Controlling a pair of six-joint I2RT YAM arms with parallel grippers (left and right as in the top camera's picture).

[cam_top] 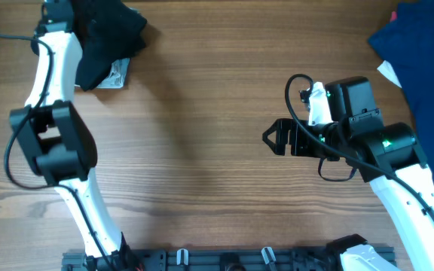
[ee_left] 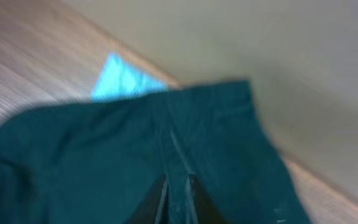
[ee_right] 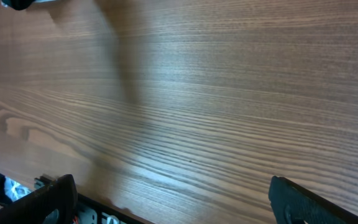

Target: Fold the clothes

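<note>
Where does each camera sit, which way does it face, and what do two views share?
Overhead: above the table, facing straight down; left arm, right arm, dark garment, blue garment show.
Left wrist: on the left arm, close on the dark garment; left gripper pinches it.
Right wrist: on the right arm, facing the table's wood; right gripper open.
Shared: overhead and left wrist show the dark garment.

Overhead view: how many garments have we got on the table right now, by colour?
dark garment: 1
blue garment: 1
light patterned piece at the dark one's edge, too small to tell if it is clothing: 1
Total: 3 things, 2 of them clearly garments.
</note>
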